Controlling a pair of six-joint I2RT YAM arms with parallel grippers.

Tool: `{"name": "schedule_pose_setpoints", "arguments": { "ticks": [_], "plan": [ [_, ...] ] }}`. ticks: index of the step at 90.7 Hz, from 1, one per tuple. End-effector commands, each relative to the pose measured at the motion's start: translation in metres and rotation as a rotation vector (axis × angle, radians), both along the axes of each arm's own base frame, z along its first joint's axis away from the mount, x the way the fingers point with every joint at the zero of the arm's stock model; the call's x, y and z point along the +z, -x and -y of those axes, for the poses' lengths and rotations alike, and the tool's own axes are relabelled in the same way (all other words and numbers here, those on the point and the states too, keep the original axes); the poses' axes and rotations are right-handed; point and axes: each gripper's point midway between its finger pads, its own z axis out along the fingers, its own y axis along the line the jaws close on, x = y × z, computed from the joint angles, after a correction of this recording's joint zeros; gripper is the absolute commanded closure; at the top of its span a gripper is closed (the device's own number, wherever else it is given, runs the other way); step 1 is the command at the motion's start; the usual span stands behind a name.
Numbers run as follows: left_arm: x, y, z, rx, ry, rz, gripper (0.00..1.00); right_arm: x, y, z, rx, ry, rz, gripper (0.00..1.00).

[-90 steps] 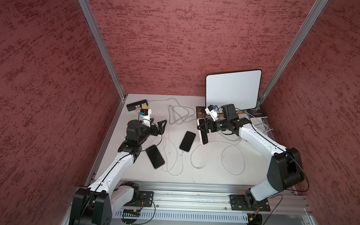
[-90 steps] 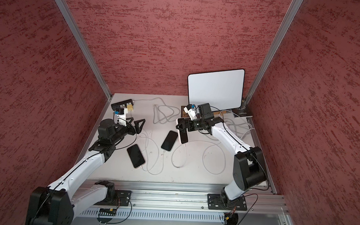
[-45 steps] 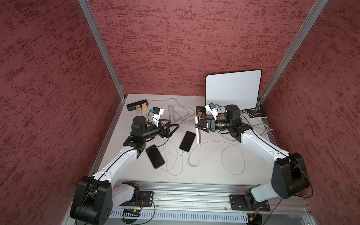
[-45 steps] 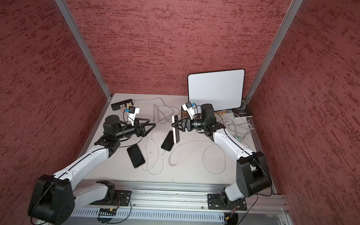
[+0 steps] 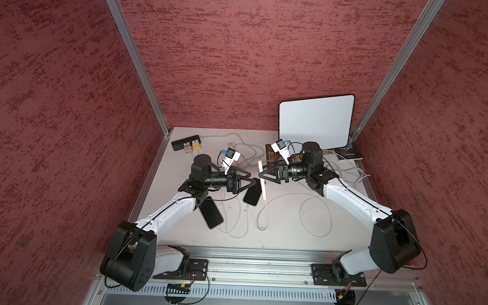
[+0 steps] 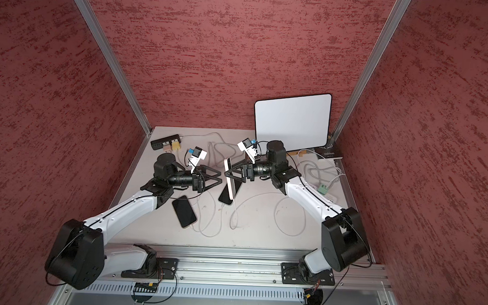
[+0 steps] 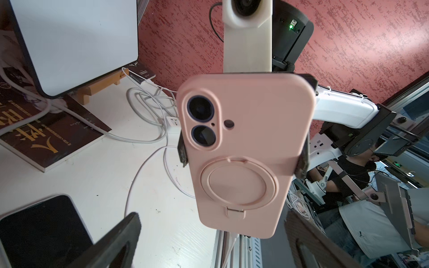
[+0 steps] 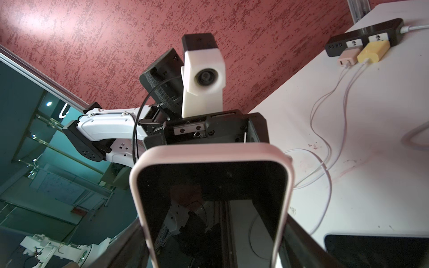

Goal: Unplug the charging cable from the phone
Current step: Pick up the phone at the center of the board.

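Pink-cased phone (image 7: pixel 246 150) is up in the air, on end, well above the table (image 5: pixel 290 238), between the two arms. R gripper (image 6: pixel 227 173) has it clamped across its long sides, pads (image 7: pixel 182 150) biting at approx. mid-height, camera end up, port end down. L gripper (image 5: pixel 251 178) faces the phone's back, jaws spread wide, holding nothing. It's close to the case, but contact can't be told from the top views.

White charging cable (image 5: pixel 266 212) hangs from the phone's bottom edge and drops to a loose loop on the table. Its plug (image 7: pixel 232 237) sits in the port.

Handling, as I judge it: phone is stiff, fairly light, and the matte case is prob. grippy, so the side clamp should hold — but the glass front wouldn't like a drop from up there. Cord is thin & limp, so no use tugging it; it'd only strain where it meets the plug. The plug's short hard body is the one stiff bit — pinch there, right under the phone, w/ jaws narrowed a lot first. Pull straight along the phone's long axis, no sideways wiggle. Risk: the pull drags the phone down through the R pads.

Dark phone by the L arm (image 5: pixel 210 212) and dark phone under the grippers (image 5: pixel 252 196) lie flat on the table; not the target, I'd say.
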Motion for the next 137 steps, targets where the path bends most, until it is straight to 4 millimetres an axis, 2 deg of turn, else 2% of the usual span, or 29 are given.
{"name": "schedule_pose_setpoints", "arguments": {
  "ticks": [1,34,97,112,137],
  "plan": [
    [0.010,0.011,0.008,-0.074,0.015,0.023,0.00,0.036,0.022,0.000,0.062,-0.074,0.106,0.72],
    [0.011,0.031,0.026,-0.156,0.000,0.061,0.00,0.043,0.029,-0.006,0.043,-0.065,0.138,0.73],
    [0.029,0.050,0.026,-0.197,0.042,0.162,0.00,0.048,0.028,-0.009,-0.026,-0.054,0.161,0.75],
    [0.036,0.050,0.024,-0.187,0.065,0.191,0.00,0.051,0.024,-0.011,-0.064,-0.056,0.156,0.77],
    [0.031,0.041,0.027,-0.165,0.056,0.178,0.00,0.059,0.025,-0.014,-0.074,-0.101,0.142,0.78]
  ]
}}
